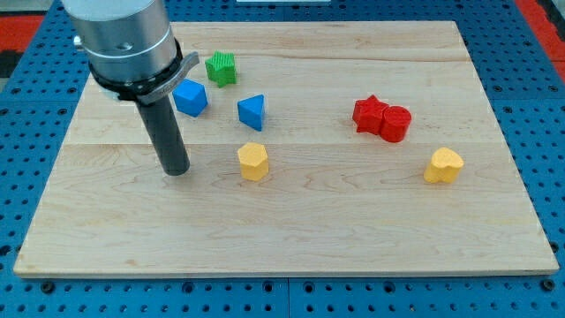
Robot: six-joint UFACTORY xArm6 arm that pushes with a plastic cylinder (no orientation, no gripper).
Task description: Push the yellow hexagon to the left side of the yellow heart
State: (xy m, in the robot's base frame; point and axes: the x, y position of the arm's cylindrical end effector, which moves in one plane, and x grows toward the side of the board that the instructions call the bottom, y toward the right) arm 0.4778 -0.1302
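Note:
The yellow hexagon (253, 162) sits left of the board's middle. The yellow heart (443, 165) sits far to the view's right, at about the same height in the view. My tip (177, 170) rests on the board to the left of the yellow hexagon, a short gap apart from it. The dark rod rises from the tip to the grey arm body at the view's top left.
A blue cube (190, 97) and a blue triangular block (252, 111) lie above the hexagon. A green star (222, 68) sits near the top. A red star (370, 113) touches a red cylinder (395, 124) between hexagon and heart. The wooden board (291, 238) ends at a blue pegboard.

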